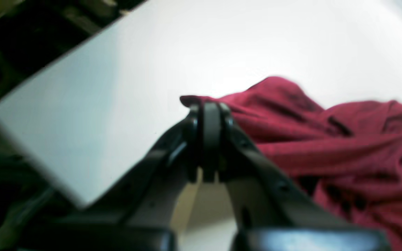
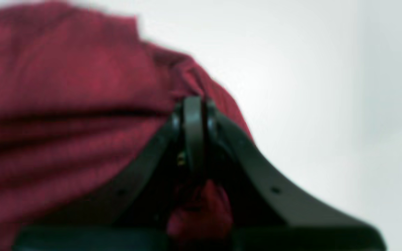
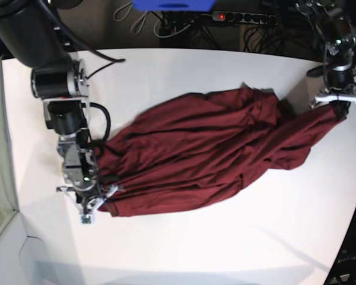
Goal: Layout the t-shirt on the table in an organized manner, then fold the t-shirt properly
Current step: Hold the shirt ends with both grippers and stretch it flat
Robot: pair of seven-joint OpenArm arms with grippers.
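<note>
Maroon fabric, plain, no print or legible writing: one t-shirt, bunched and wrinkled, stretched diagonally across centre frame of the base view on one white table. Two grippers: right gripper, lower left, closed on the shirt's edge; left gripper, upper right, closed, apparently pinching the opposite edge (wrist views blurred).

A: From the base view we get even, bright overhead light; the white worktop is nearly washed out, with soft shadows under the t-shirt.

B: Both wrist views look blurred to us. The worktop glares white in the left one, and cloth and gripper edges are smeared and out of focus.
</note>
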